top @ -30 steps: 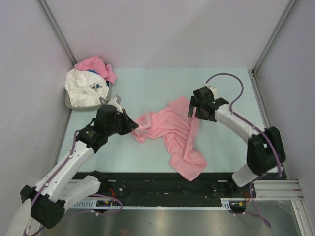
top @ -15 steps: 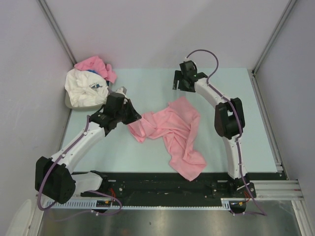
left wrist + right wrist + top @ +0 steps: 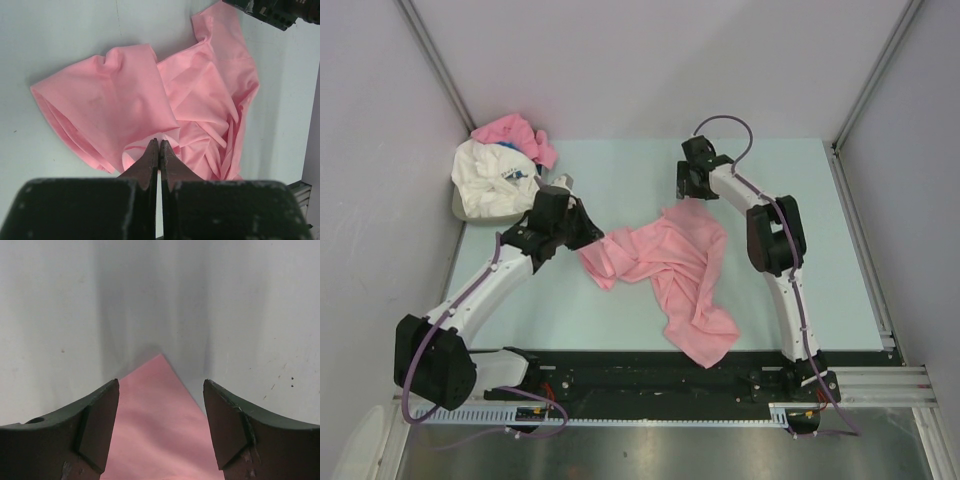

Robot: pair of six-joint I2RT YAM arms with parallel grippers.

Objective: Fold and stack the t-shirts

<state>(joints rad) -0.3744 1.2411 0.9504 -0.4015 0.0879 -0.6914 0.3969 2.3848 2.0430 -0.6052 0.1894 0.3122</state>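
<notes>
Pink t-shirt (image 3: 672,262) lies crumpled mid-table (image 3: 610,175). Left gripper (image 3: 159,143) is pinched tight on a fold at its left edge, same as half a second ago. Right gripper (image 3: 161,384) has come nearer the shirt's far corner, jaws wide apart, holding nothing, the corner showing between them. White t-shirt (image 3: 492,182) and second pink t-shirt (image 3: 510,130) sit heaped back left.

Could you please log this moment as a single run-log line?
pink t-shirt: crumpled, unfolded | left gripper: shut above it, grip unclear | right gripper: open, straddling its far corner
</notes>
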